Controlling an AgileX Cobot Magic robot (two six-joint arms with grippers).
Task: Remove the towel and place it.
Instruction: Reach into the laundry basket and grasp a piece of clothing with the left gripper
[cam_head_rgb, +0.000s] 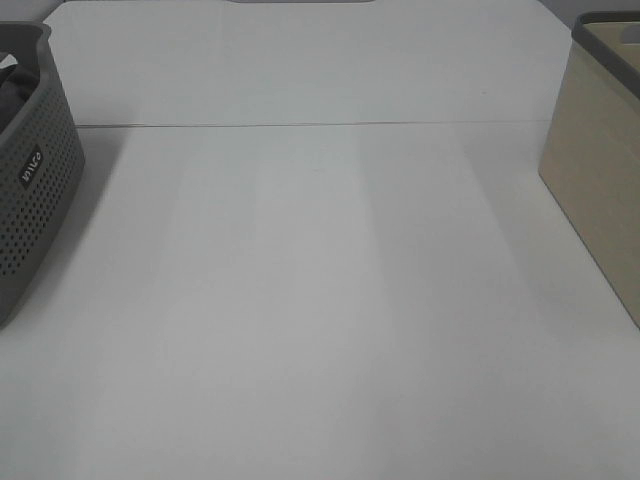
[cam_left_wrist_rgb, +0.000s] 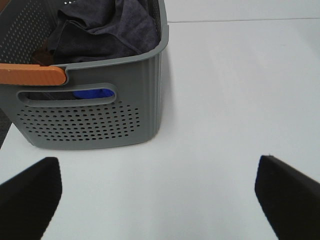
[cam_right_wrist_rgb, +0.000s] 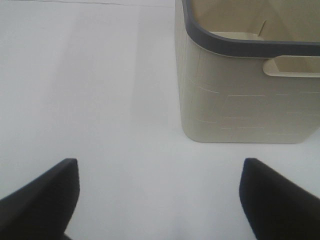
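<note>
1. Your towel (cam_left_wrist_rgb: 105, 27) is dark charcoal cloth with a soft, nappy surface. It lies bunched in loose folds inside the grey basket (cam_left_wrist_rgb: 100, 120).
2. The basket is hard grey plastic with rounded corners and a rolled rim. Its walls are perforated with rows of small round holes, and the end wall has one oblong handle slot.
3. An orange bar (cam_left_wrist_rgb: 32, 75) runs along the rim above that slot. It's probably a handle grip, but you can't confirm that from this angle. Something blue (cam_left_wrist_rgb: 92, 93) shows through the slot.
4. In the exterior high view the basket (cam_head_rgb: 35, 190) sits at the left edge of the table (cam_head_rgb: 320, 300), with a white logo (cam_head_rgb: 29, 166) on its wall. Dark cloth is just visible over the rim.
5. The beige bin (cam_right_wrist_rgb: 240, 105) is rigid and matte, with a faint embossed block pattern, a dark grey rim band and a cut-out handle. It sits at the table's right edge (cam_head_rgb: 600, 170), well apart from the basket.
6. The table is smooth matte white, with a thin seam (cam_head_rgb: 320, 125) across its far part.
7. Your left gripper (cam_left_wrist_rgb: 159, 165) has its black fingers (cam_left_wrist_rgb: 30, 195) spread wide. It holds nothing and touches nothing, and it faces the basket's slotted end wall from nearby.
8. Your right gripper (cam_right_wrist_rgb: 159, 162) also has its fingers (cam_right_wrist_rgb: 40, 200) spread wide, with only bare tabletop between them. It is near the bin's corner and not in contact.
</note>
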